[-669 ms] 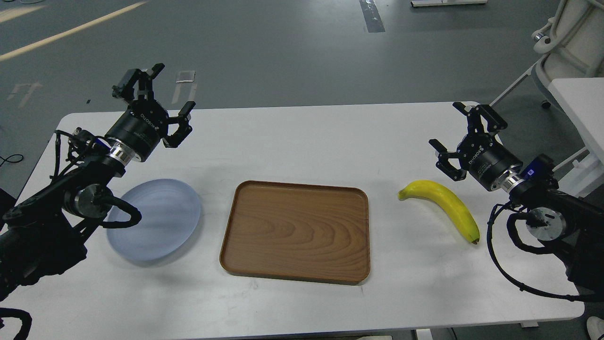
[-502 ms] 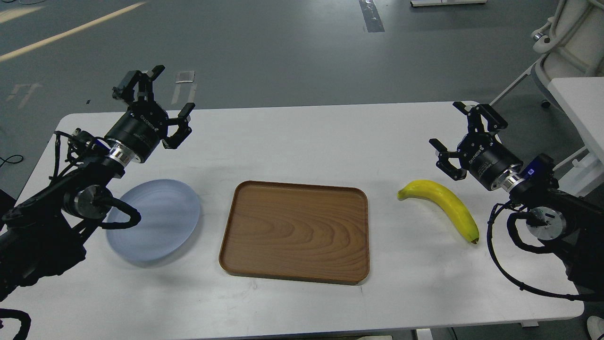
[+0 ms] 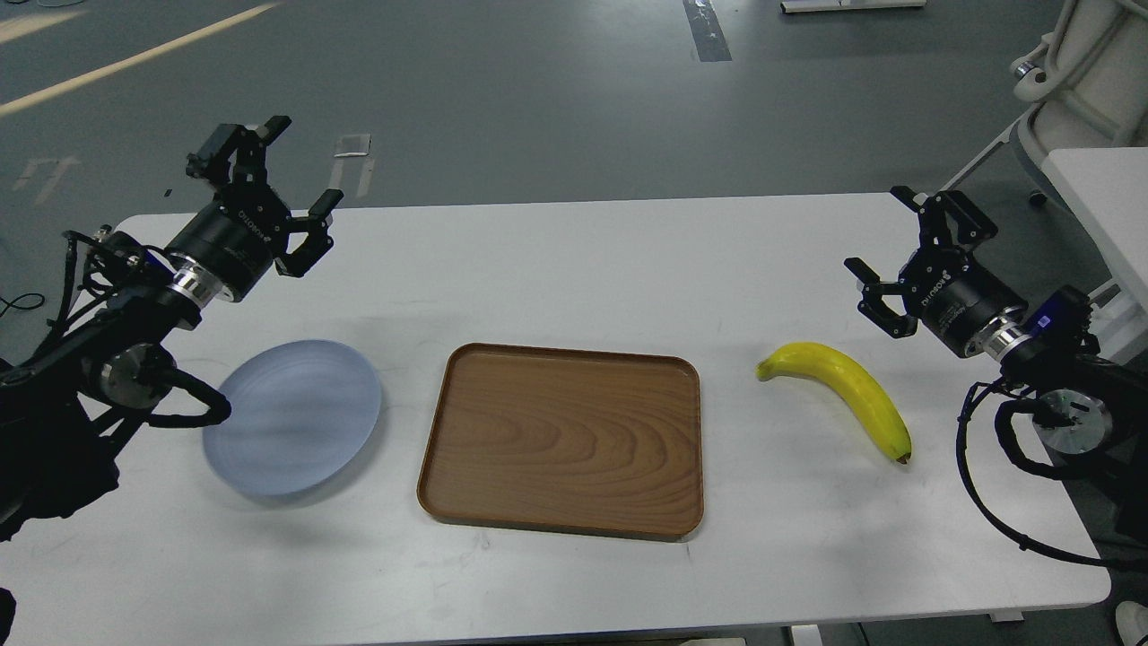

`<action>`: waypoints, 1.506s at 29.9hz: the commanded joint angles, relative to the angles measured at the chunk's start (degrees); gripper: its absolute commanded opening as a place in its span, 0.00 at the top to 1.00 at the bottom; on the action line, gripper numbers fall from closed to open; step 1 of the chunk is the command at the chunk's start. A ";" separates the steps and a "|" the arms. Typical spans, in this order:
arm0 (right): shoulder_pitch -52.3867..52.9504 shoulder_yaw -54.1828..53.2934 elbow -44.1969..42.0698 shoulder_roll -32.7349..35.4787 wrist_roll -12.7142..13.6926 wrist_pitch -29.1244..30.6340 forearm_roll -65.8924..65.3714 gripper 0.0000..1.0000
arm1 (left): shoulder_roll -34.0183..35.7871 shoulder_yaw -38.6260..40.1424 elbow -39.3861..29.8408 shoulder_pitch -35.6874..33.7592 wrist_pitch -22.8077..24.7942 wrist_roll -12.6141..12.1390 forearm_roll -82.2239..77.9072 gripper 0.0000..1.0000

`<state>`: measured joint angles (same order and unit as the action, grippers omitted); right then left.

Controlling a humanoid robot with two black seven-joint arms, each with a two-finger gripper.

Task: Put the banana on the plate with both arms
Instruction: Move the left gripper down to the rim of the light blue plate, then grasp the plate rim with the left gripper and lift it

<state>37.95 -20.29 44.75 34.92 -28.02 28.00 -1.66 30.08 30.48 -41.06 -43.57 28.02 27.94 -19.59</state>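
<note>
The yellow banana [image 3: 843, 390] lies on the white table at the right, greenish stem end to the left and dark tip toward the front. The pale blue-grey plate [image 3: 292, 417] lies at the left. My left gripper [image 3: 273, 170] is open and empty, raised above the table's far left, behind the plate. My right gripper [image 3: 906, 242] is open and empty, up and to the right of the banana, apart from it.
A brown wood-grain tray [image 3: 563, 440] lies in the middle of the white table [image 3: 574, 269], between plate and banana. A white chair base [image 3: 1076, 81] and a second white table [image 3: 1112, 206] stand at the far right. Grey floor lies beyond.
</note>
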 commanded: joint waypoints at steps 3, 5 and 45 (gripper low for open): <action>0.02 0.17 -0.01 0.06 0.02 0.00 -0.09 0.00 | 10.60 0.01 -11.31 -2.49 -0.02 0.06 -27.39 0.00; 0.02 0.17 -0.01 0.06 0.02 0.00 -0.09 0.00 | 14.20 0.10 -17.89 -2.75 -0.02 0.06 -41.33 0.00; 0.72 0.52 0.96 0.15 0.02 0.00 -0.71 0.00 | 19.05 -17.83 -4.73 7.18 -14.92 0.06 -74.63 0.82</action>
<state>38.73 -19.78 45.80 35.07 -27.99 28.00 -2.30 49.15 12.66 -45.70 -36.35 12.98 28.00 -94.91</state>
